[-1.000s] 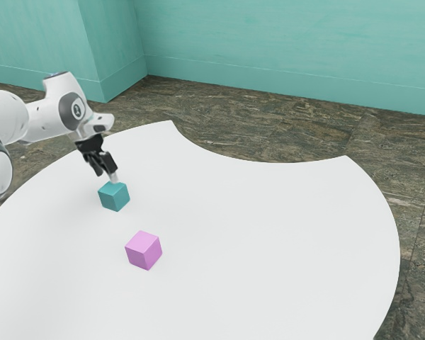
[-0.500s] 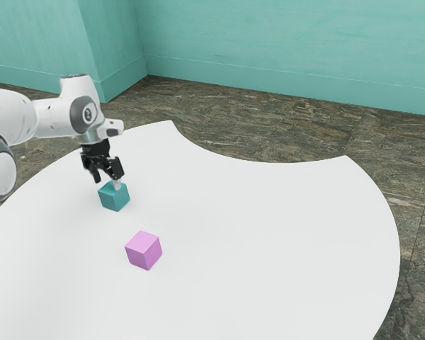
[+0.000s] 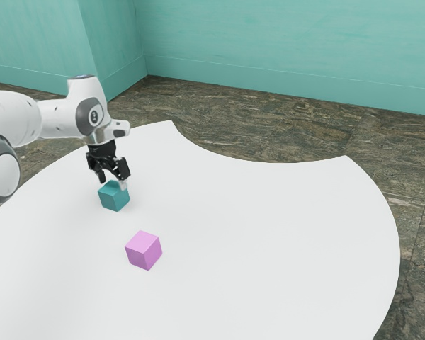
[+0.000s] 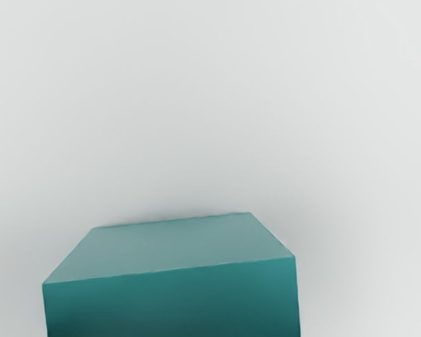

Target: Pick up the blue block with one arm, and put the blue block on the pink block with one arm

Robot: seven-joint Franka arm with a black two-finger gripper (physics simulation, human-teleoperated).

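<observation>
- The grasp of the blue block (image 3: 114, 197) is judged to be the step in hand; nothing has been lifted.
- The fingers (image 3: 122, 171) are seen spread apart just above the block's top, gripping nothing.
- The blue block (image 4: 172, 281) is seen flat on the bench (image 3: 269, 234), toward the edge on the exterior view's left.
- The pink block (image 3: 143, 249) is found near it, apart, closer to the front edge.
- A straight descent is called for next, so that two opposite faces can be clamped.
</observation>
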